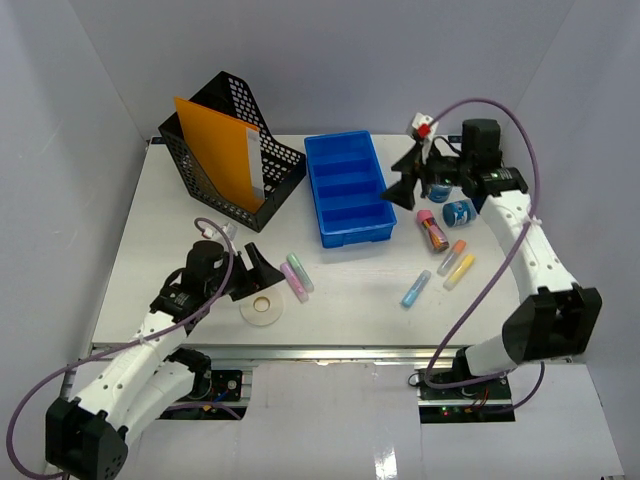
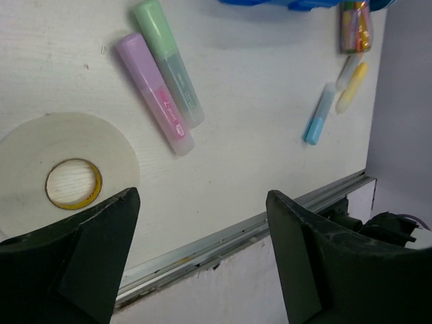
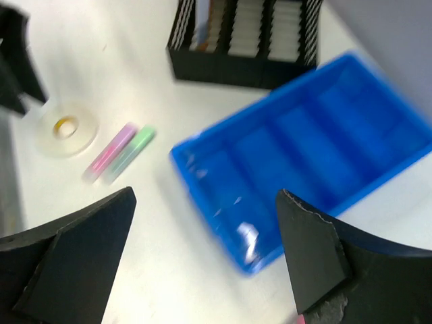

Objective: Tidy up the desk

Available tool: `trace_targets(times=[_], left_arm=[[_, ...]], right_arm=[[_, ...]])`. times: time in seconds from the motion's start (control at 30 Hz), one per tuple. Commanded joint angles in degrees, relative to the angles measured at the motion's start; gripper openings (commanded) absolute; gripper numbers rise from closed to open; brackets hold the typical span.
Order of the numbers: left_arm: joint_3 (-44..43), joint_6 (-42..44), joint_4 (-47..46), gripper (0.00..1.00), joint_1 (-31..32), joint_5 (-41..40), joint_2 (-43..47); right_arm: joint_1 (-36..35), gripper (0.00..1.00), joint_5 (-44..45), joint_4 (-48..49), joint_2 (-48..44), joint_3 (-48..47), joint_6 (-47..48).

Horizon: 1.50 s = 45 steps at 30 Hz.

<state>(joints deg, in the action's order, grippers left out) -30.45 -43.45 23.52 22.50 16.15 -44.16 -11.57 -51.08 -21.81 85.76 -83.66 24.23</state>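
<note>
Top, left-wrist and right-wrist views of the desk-organizing task. The desk fills the middle of the top view, beyond the arm bases, with its metal rail along the near edge. At its far side stand a black mesh file holder, containing an orange folder, and an empty blue tray with four compartments.

Loose items lie on the near half: a tape roll, a pink highlighter touching a green highlighter, and to the right a blue marker, a yellow marker and further small items near the tray's right corner.

The left claw hovers well above the desk near the tape roll with its fingers apart and empty. The right claw hangs above the tray's right edge, likewise apart and holding nothing; its wrist view is motion-blurred.

The step in hand appears to be choosing the next loose item. To do it well, each arm should probably take what lies on its own side. The left claw should straddle a single highlighter across its narrow width, since the touching pair invites a double grasp. The flat tape roll is best gripped across its rim. Release should come low over one compartment.
</note>
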Motion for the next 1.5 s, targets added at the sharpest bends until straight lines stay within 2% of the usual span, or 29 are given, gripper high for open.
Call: trace_targets(times=[0.0, 0.1, 0.33, 0.6, 0.7, 1.1, 1.47], left_arm=[[-2.2, -4.0, 0.3, 0.83, 4.6, -6.6, -4.9], [-4.0, -6.1, 1.5, 0.78, 8.5, -12.4, -11.3], [-14.7, -9.5, 8.7, 0.7, 15.3, -24.4, -28.6], [-24.2, -10.5, 13.1, 0.61, 17.6, -28.7, -40.8], [-26.7, -11.0, 14.5, 0.55, 18.0, -29.7, -44.4], [-32.2, -11.2, 15.1, 0.5, 18.1, -30.1, -53.7], [-31.5, -10.8, 16.0, 0.5, 18.1, -32.2, -56.5]], right_arm=[[7.3, 0.9, -7.0, -22.2, -10.5, 13.4, 17.3], [10.8, 0.9, -9.3, -22.4, -15.7, 23.3, 20.4], [16.4, 0.94, -19.3, -21.2, -18.7, 31.2, 19.8], [20.1, 0.94, -21.0, -18.3, -21.7, 36.1, 19.3], [21.0, 0.94, -21.5, -18.3, -22.5, 36.5, 19.4], [21.5, 0.94, -22.9, -18.4, -25.7, 37.1, 19.0], [21.8, 0.94, -23.3, -18.5, -26.0, 37.3, 18.8]])
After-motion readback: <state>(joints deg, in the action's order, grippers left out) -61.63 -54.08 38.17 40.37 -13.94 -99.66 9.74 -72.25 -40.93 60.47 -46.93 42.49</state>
